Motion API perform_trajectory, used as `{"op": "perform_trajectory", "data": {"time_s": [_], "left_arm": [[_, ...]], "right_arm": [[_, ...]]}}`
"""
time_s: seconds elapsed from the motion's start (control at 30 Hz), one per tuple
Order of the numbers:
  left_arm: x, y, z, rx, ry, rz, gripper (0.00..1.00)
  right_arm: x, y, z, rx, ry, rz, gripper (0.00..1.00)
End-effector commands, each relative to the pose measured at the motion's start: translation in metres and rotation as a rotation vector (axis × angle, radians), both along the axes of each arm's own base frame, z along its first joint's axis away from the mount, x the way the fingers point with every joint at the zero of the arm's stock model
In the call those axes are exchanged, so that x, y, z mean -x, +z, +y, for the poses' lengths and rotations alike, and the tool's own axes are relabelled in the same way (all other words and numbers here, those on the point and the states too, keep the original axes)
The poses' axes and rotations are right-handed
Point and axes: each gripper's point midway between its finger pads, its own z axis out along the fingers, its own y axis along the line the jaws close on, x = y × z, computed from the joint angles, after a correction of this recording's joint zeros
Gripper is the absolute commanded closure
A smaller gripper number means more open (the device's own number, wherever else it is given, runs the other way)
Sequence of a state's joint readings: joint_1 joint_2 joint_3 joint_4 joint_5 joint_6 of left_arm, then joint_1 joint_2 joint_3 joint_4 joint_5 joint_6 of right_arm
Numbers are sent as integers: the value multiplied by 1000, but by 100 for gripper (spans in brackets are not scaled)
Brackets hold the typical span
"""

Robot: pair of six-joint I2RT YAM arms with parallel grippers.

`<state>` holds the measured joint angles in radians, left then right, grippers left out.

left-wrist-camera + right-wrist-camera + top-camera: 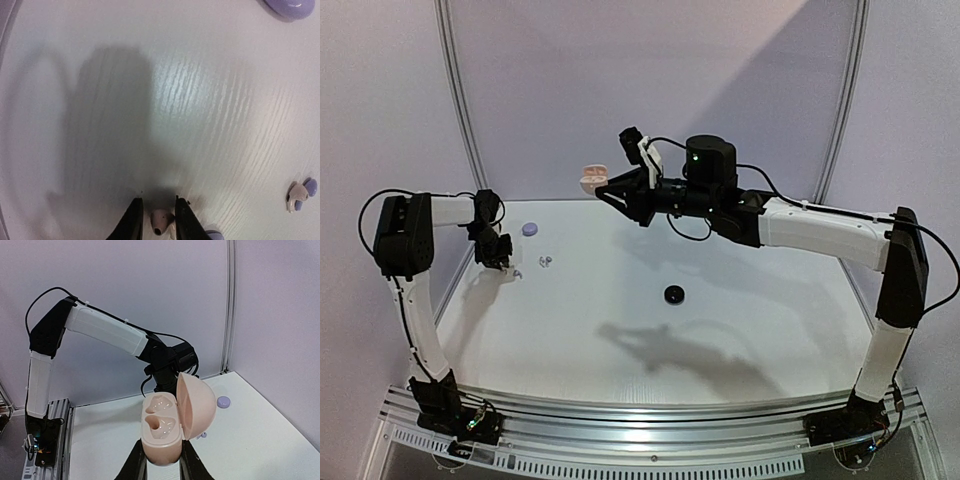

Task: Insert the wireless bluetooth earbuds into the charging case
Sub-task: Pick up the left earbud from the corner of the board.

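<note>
The left tool sets its jaws either side of a pale earbud on the worktop, grip uncertain, while the right tool clenches the open charging case aloft; the earbud looks light, slick, best pinched across its body.

Both my arms are the same build: white shells on the long links, black housings at every joint. That goes for the left arm and the right arm.

Thin black cables run outside the shells, held on with white ties.

Left gripper and right gripper have black fingers tapering to narrow tips.

My right wrist carries a round black motor can with a green light and a white camera bracket beside it.

The bases are black. The small lights there look green and red, but they're too tiny to be sure.
</note>
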<state>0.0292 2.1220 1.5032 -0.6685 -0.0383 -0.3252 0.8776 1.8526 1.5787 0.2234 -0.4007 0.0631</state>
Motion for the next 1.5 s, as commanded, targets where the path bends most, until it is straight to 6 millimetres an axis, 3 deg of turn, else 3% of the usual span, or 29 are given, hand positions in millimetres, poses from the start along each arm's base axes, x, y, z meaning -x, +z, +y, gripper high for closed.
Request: {"op": "perform_trajectory", "data": {"time_s": [0.0,0.3,0.67,1.13,1.47], "left_arm": [[10,-14,-5,7,-8,48,76],[12,-10,-8,26,-10,54,82],[10,-8,-7,19,-26,51,99],[1,10,-9,15,-63,-9,100],[-10,43,-17,37,-123,-142,100]], "right_arm": [[-3,3,-5,-2,-18,8,100],[-3,2,-4,-1,-17,9,100],[-3,2,-5,1,-19,10,100],[-3,2,-6,3,-22,14,100],[-2,-1,-5,5,-15,20,100]]}}
